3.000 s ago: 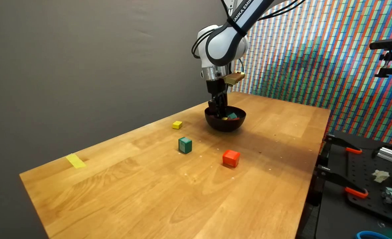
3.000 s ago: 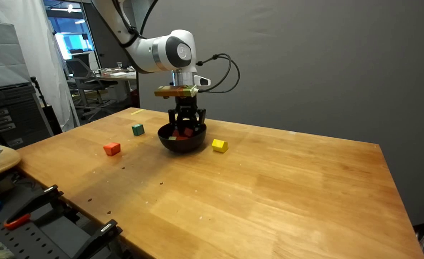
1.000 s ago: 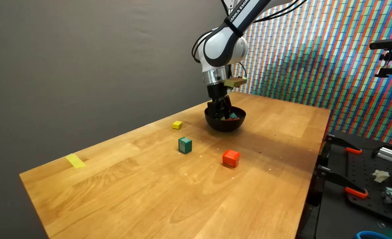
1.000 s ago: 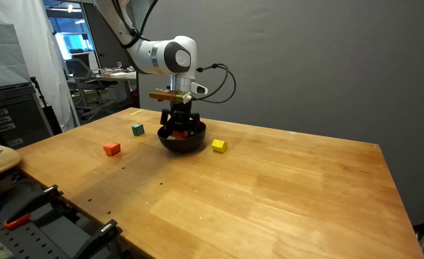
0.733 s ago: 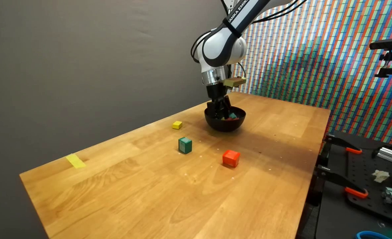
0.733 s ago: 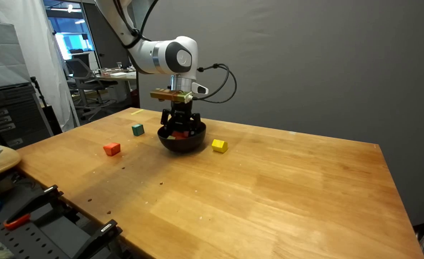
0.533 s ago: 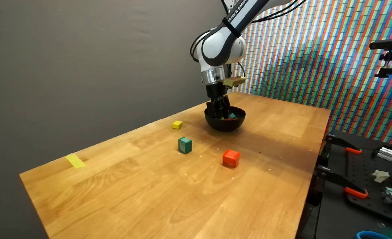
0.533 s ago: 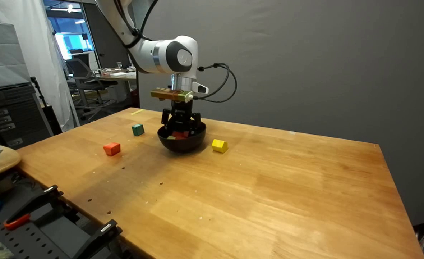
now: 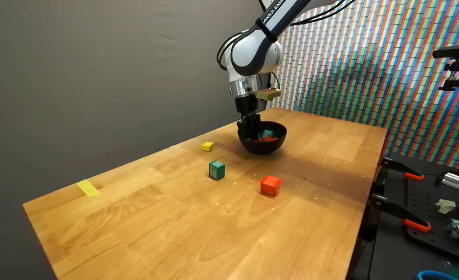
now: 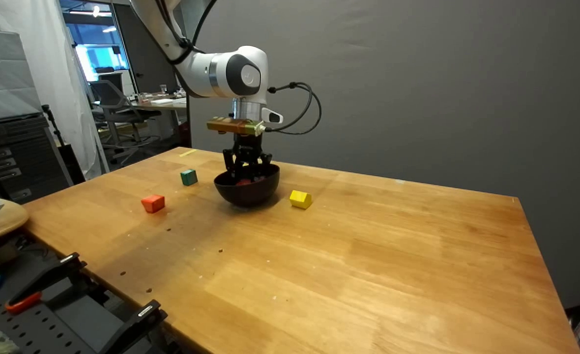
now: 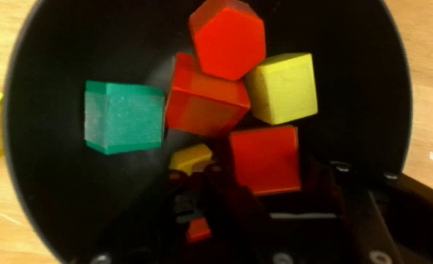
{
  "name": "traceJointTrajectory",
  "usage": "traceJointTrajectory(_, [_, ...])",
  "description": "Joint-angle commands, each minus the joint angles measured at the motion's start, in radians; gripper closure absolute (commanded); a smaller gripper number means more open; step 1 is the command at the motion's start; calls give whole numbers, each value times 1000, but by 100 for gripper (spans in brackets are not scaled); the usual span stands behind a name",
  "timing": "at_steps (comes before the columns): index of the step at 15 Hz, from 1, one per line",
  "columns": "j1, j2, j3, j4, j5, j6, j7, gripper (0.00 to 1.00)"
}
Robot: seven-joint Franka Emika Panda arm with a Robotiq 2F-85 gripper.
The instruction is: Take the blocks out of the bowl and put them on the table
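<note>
A red block [image 11: 266, 161] lay inside the black bowl [image 11: 352, 55], between the fingers of the gripper [image 11: 266, 176], which reached down into the bowl from above. The fingers stood partly apart, one on each side of that block; whether they pinched it could not be told, the tips being too dark. In the wrist view the bowl also held a second red block [image 11: 209, 99], a six-sided red block [image 11: 231, 40] overlapping it, a yellow block [image 11: 284, 88] beside those, and a green block [image 11: 124, 117] nearer the bowl's left wall. A yellow piece [image 11: 189, 157], partly hidden, showed next to a finger.

On the wooden table [image 10: 368, 275], in an exterior view, a bright yellow block [image 10: 300, 199] sat just right of the bowl, a dark green block [image 10: 188, 177] left of it and behind, and an orange block [image 10: 153, 203] farther left.
</note>
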Motion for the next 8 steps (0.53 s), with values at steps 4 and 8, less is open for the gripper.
traceJointTrajectory(4, [-4, 60, 4, 60, -6, 2, -28, 82])
traceJointTrajectory(8, [-22, -8, 4, 18, 6, 8, -28, 82])
